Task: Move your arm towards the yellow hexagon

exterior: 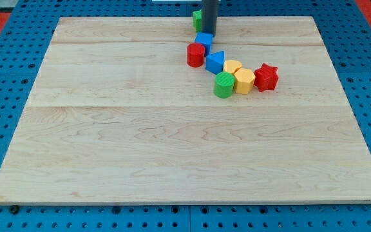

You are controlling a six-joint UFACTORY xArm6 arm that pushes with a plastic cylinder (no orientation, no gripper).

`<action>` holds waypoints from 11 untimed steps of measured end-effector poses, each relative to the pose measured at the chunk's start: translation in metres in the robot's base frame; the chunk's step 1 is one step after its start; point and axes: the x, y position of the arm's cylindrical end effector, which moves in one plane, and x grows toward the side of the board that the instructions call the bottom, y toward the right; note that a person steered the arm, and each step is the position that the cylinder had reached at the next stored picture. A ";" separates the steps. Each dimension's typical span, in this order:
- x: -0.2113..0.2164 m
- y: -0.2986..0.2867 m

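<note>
The yellow hexagon (244,80) sits right of centre in the upper part of the wooden board (108,129). It touches a yellow heart-shaped block (232,66) above it, a green cylinder (223,85) on its left and a red star (266,77) on its right. My tip (209,33) stands near the view's top, above and to the left of the hexagon, just above a blue cube (203,41). A blue triangle (215,62) lies between the tip and the hexagon.
A green block (197,19) stands by the board's top edge, partly hidden behind the rod. The board lies on a blue pegboard (11,96) that surrounds it.
</note>
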 end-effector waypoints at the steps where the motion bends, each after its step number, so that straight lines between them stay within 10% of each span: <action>1: 0.034 0.028; 4: 0.070 0.125; 7: 0.203 0.115; 11: 0.147 0.037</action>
